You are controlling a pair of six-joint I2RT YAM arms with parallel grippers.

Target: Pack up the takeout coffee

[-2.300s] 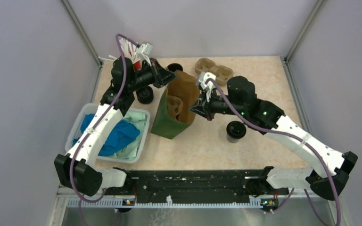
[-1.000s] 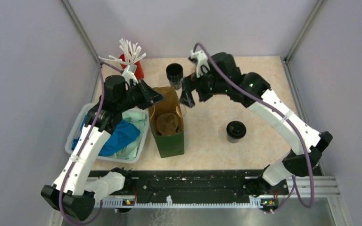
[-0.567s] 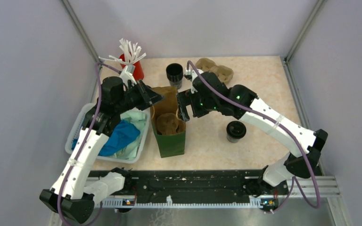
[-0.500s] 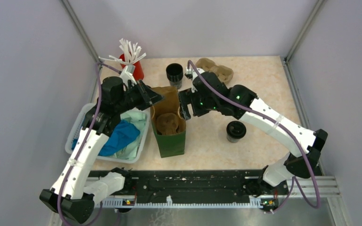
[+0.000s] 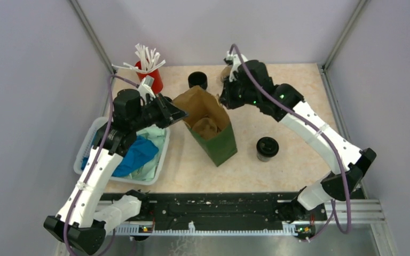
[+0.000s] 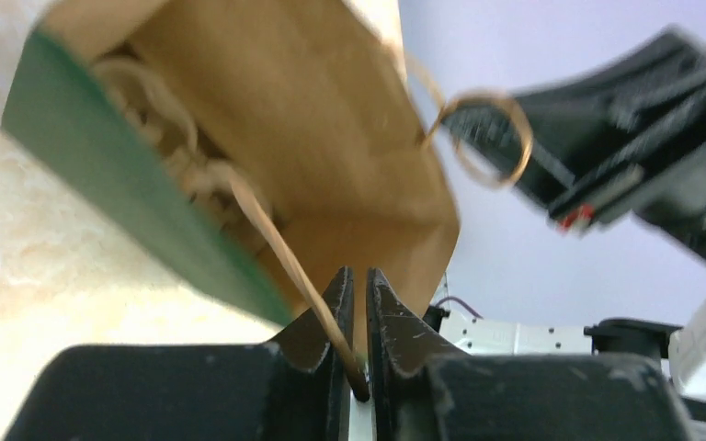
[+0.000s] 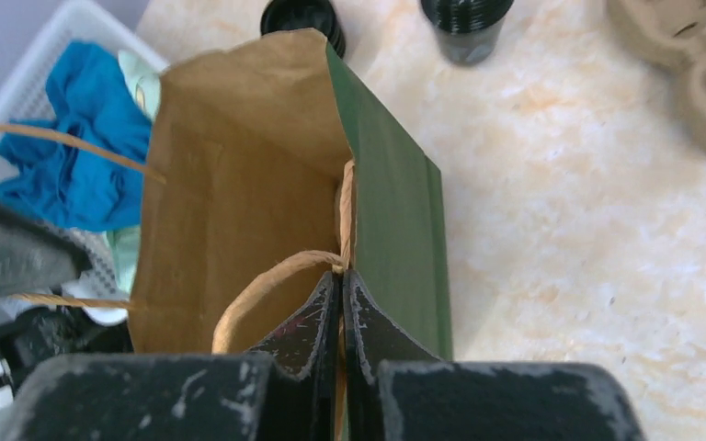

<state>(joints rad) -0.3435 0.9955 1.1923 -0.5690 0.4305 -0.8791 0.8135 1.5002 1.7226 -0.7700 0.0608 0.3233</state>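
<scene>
Pinching the bag [image 5: 221, 145] handles, left gripper [image 6: 359, 276] and right gripper [image 7: 341, 277] are closed; the takeout coffee [image 5: 267, 148], at four o'clock, seems light, crushable: grasp its side gently.

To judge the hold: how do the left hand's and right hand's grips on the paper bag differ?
The left hand pinches a handle cord of the paper bag away from its rim, on its left; the right hand pinches the other handle at the rim, on its right. Both are shut.
</scene>
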